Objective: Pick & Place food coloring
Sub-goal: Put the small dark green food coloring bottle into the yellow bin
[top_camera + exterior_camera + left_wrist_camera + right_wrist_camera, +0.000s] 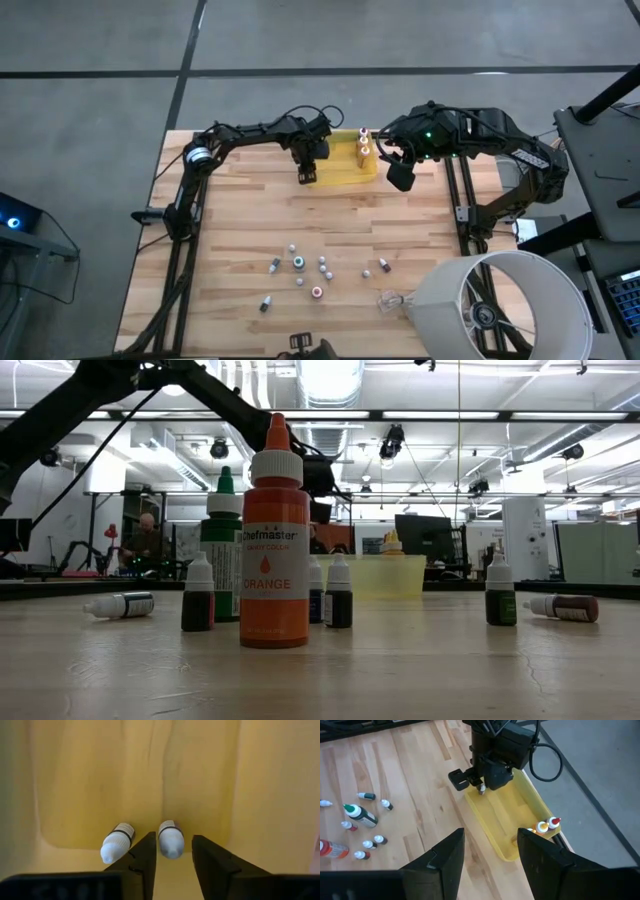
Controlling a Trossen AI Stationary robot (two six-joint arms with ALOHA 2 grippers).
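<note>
Two smooth white-capped bottles (171, 839) at parted left pincer (172, 857) over glossy yellow tray (200, 780); right pincer (487, 847) open.

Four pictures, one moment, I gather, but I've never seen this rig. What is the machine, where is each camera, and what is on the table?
Two dark robot arms work at a wooden table. One camera looks straight down, one sits at table height, and one rides on each wrist. The left gripper hangs open inside the yellow tray, above two white-capped bottles standing there. The right gripper waits open nearby, holding nothing. Three bottles stand in the tray's corner. More food coloring bottles are scattered on the table, including a large orange one.
</note>
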